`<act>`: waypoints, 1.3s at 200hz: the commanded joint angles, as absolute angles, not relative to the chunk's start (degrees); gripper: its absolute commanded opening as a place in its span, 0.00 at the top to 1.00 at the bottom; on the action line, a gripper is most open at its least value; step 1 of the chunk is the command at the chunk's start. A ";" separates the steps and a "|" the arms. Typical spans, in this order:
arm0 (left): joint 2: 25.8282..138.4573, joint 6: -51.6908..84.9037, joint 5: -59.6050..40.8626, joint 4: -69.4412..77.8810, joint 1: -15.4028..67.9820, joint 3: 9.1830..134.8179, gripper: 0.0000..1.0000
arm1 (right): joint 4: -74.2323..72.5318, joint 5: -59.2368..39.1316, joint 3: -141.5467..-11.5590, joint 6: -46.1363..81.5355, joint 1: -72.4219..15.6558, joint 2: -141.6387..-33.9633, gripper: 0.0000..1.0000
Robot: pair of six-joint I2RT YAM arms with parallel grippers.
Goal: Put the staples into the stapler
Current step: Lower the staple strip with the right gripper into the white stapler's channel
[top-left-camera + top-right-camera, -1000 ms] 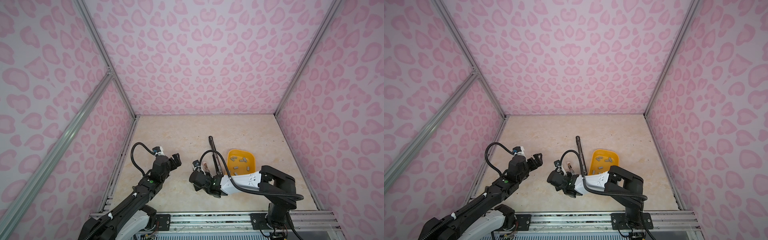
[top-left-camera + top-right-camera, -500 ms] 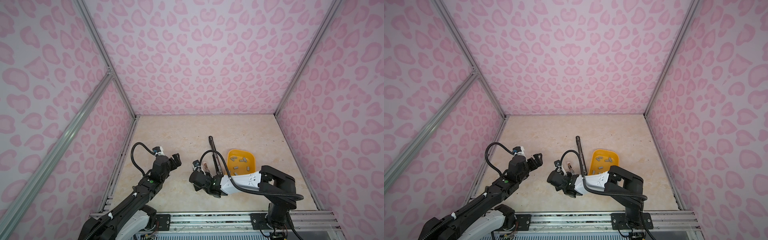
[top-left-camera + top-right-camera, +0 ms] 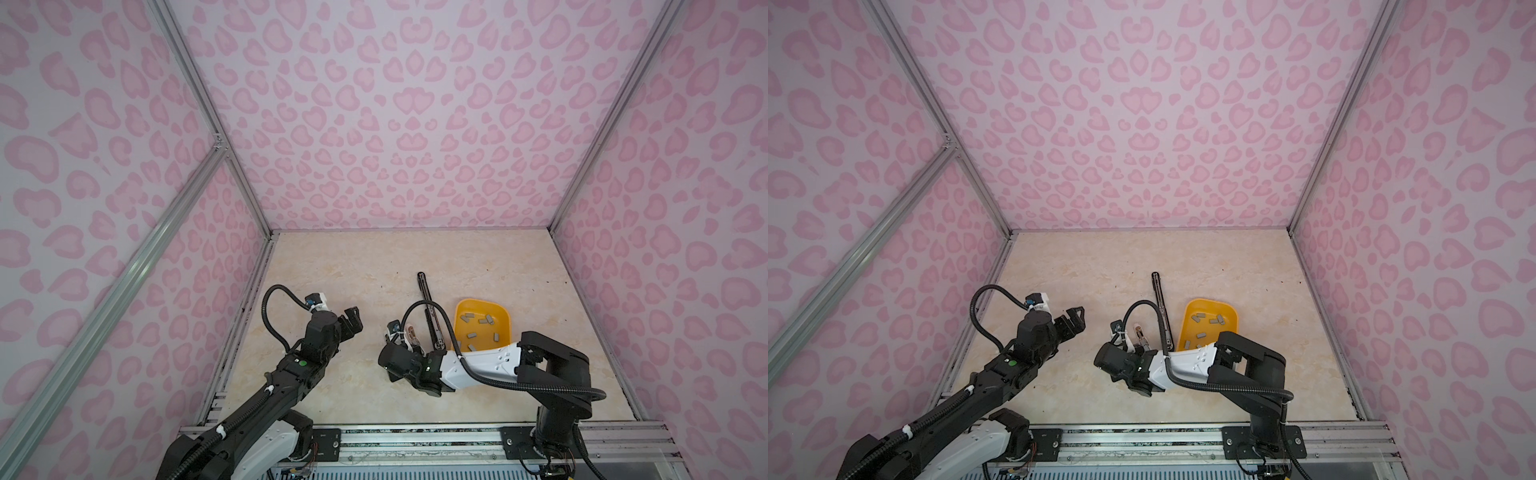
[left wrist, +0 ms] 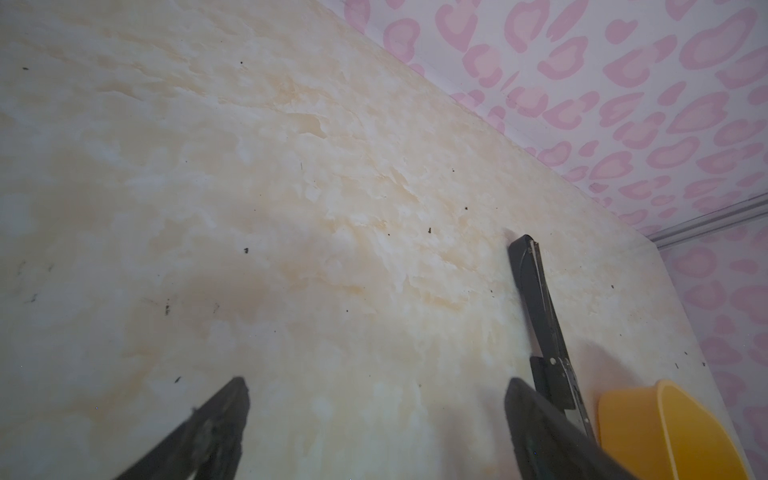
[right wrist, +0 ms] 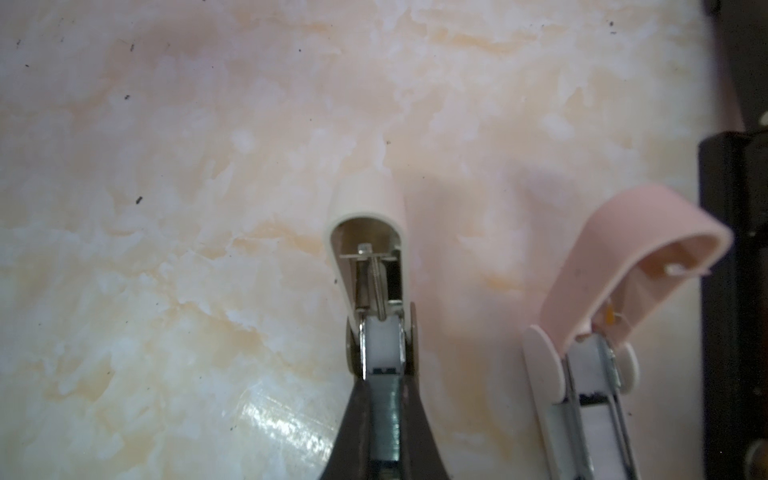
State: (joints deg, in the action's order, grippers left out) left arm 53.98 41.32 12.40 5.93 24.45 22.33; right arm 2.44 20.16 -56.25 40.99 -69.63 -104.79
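Though half-hidden — staples (image 5: pixel 385 424) inside right gripper (image 5: pixel 385 387)

A cream marbled counter (image 3: pixel 374 266) is enclosed behind and at both sides by walls (image 3: pixel 395 124) patterned with pink spots; aluminium framing (image 3: pixel 199 104) is fixed along the corners above it.

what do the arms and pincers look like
Left arm: black, green dot, white base link. Right arm: white forearm, black elbow. Each carries a looping black ribbed cable. Left pincer and right pincer are dark, tapered.
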 commanded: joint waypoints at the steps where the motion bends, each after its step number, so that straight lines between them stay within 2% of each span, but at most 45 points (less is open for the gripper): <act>1: 54.02 41.44 12.44 6.65 24.43 22.83 0.03 | 3.41 20.21 -55.58 41.89 -69.76 -105.26 1.00; 27: 54.05 41.48 12.45 6.71 24.43 22.75 0.03 | 2.86 20.06 -55.14 41.79 -69.70 -105.00 0.98; 79: 53.88 41.46 12.41 6.70 24.43 22.71 0.03 | 2.69 19.97 -54.98 41.79 -69.70 -104.73 0.83; 137: 54.10 41.48 12.48 6.65 24.43 22.79 0.03 | 2.29 20.29 -54.49 41.60 -69.70 -103.95 0.75; 197: 54.15 41.42 12.44 6.84 24.43 22.72 0.03 | 2.34 21.97 -54.32 40.38 -69.49 -102.21 0.74; 260: 54.79 41.57 11.99 6.94 24.43 22.98 0.03 | 3.59 18.98 -57.10 39.61 -66.76 -104.65 0.76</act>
